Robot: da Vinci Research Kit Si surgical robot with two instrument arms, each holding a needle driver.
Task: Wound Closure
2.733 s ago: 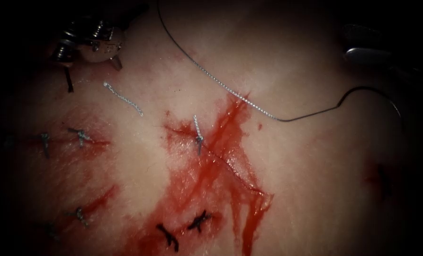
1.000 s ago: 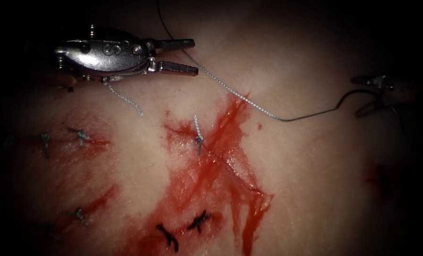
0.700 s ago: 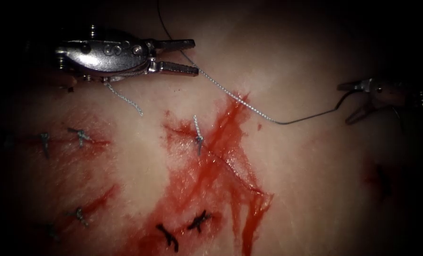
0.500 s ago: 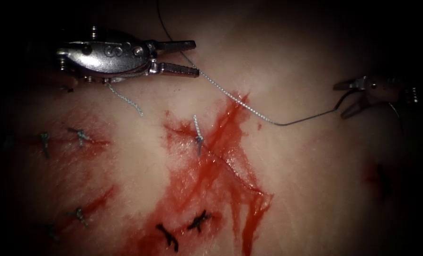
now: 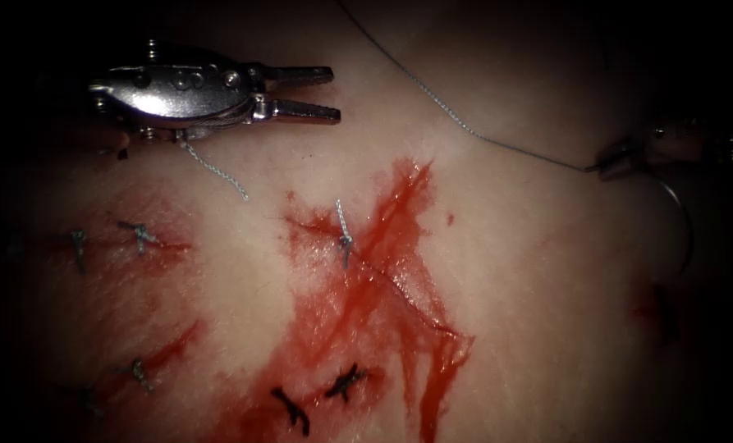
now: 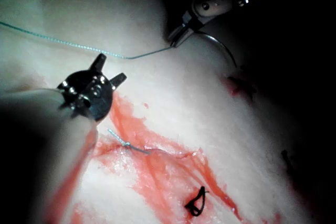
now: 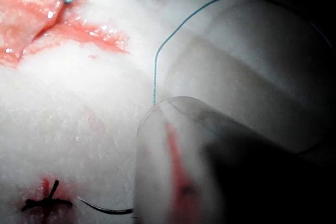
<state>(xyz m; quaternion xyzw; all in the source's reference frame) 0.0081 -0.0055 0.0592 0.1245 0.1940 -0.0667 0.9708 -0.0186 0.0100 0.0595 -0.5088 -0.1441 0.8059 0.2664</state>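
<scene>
Two tools over the tissue, the right one holding the needle at its thread end

Two tools show in the endoscope view. The left tool (image 5: 321, 94) hangs above the tissue (image 5: 514, 295) at the upper left, left of the cut (image 5: 391, 279), its two jaws parted a little and pointing right with nothing between them. In the left wrist view the same tool (image 6: 107, 72) is seen end on, its jaws likewise apart and empty.

The right tool (image 5: 608, 166) sits at the far right, well to the right of the cut. Its jaws are closed on the needle (image 5: 684, 221) at the very end where the thread (image 5: 456, 119) joins it. From there the needle curves down and to the right, above the tissue surface and not in it. The left wrist view shows the right tool (image 6: 178, 35) with the needle (image 6: 223, 48) arching away from its tip.

From the right tool's jaws the thread runs up and to the left in a slack curve, passing out of the endoscope view's top edge. Red fluid (image 5: 366, 312) spreads along the cut and below it. A knotted stitch (image 5: 344, 238) with a short upright tail sits at the upper part of the cut, and two dark stitches (image 5: 345, 381) lie lower down. A loose cut end of thread (image 5: 214, 168) lies just below the left tool. Further stitches (image 5: 140, 235) cross a second red line at the far left.
</scene>
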